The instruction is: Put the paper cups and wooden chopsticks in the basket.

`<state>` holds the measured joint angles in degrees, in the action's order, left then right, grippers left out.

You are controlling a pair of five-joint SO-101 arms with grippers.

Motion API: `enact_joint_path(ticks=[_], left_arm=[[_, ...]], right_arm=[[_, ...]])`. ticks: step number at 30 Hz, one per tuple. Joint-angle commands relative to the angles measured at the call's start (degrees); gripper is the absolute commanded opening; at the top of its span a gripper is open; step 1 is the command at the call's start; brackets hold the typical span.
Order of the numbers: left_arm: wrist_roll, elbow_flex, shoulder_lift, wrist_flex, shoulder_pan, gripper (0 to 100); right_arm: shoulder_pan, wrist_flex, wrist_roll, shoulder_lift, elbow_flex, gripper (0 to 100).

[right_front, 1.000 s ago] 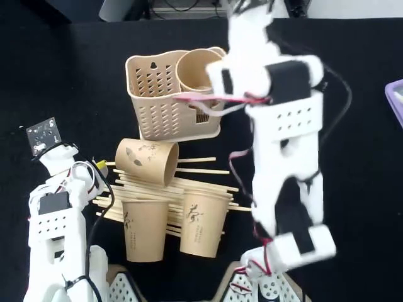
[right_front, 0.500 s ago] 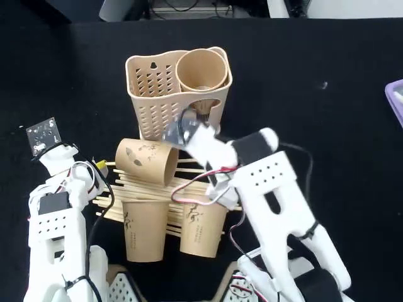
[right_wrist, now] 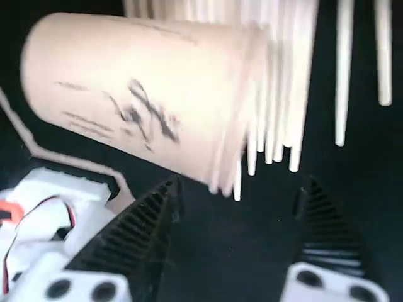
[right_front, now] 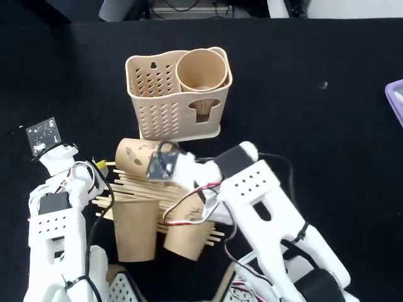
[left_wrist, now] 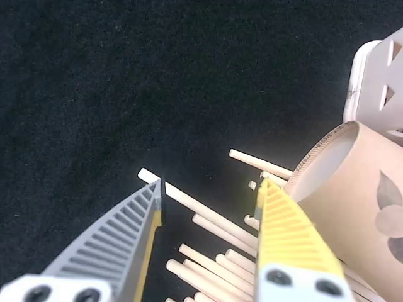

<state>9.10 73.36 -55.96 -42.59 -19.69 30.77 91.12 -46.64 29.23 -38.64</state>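
The beige basket (right_front: 165, 104) stands at the back with one paper cup (right_front: 201, 69) upright in it. A second cup (right_front: 133, 157) (left_wrist: 359, 189) lies on its side on the far edge of the chopstick pile (right_front: 141, 189) (left_wrist: 214, 251). Two more cups (right_front: 135, 229) (right_front: 184, 240) lie at the pile's front. My left gripper (left_wrist: 211, 185) is open over the chopstick ends, beside the side-lying cup. My right arm (right_front: 252, 189) lies low across the pile. Its gripper (right_wrist: 240, 189) is open in front of a lying cup (right_wrist: 138, 100) and chopstick tips (right_wrist: 277, 94), holding nothing.
The left arm (right_front: 53, 220) stands at the front left of the black table. A purple object (right_front: 395, 94) shows at the right edge. Bare black cloth lies to the right of the basket and behind it.
My right arm has swung down from beside the basket to the chopstick pile. The two front cups have rolled and shifted a little to the left and front. The left arm has kept still.
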Motion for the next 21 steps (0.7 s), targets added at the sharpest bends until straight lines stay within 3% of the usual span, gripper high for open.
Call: enact_joint_path(ticks=[1, 15, 21], left_arm=[[0.44, -0.48, -1.05, 0.88, -0.04, 24], [0.44, -0.48, -1.05, 0.88, -0.04, 24], [0.35, -0.48, -1.05, 0.88, -0.04, 24]], right_arm=[[2.55, 1.14, -1.14, 2.42, 0.48, 28.9], [3.25, -6.33, 3.16, 2.42, -7.60, 28.4], [3.25, -6.15, 2.81, 6.90, -5.76, 9.2]])
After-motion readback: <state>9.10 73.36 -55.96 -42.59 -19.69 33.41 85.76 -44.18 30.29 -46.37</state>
